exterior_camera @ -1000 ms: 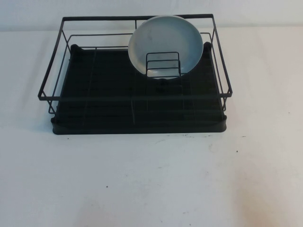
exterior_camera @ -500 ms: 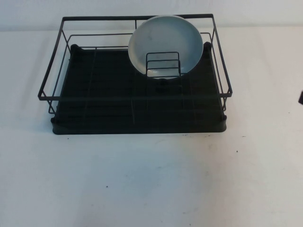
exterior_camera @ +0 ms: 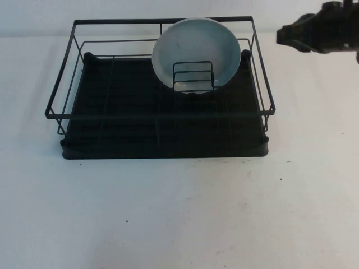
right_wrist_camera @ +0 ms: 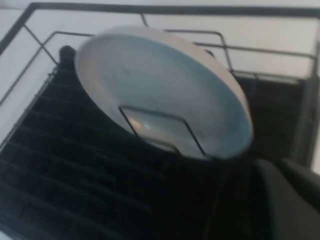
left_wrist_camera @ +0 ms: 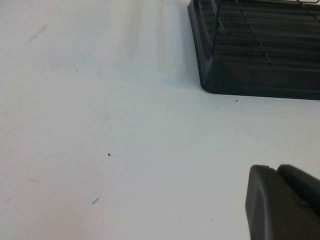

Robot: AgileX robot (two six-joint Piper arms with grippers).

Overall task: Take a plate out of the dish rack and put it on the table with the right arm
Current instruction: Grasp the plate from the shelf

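One plate (exterior_camera: 193, 49): upright in the rack (exterior_camera: 162, 120), leaning on its wire holder.
Right pincer (exterior_camera: 282, 37): raised beside the rack's far right corner, apart from the plate; fingers unclear.
Left pincer (left_wrist_camera: 282, 205): low over tabletop (exterior_camera: 179, 213), near the rack's corner; fingers unclear.

Nothing readable is showing up anywhere. No labels, brands or numbers are turning up on anything.
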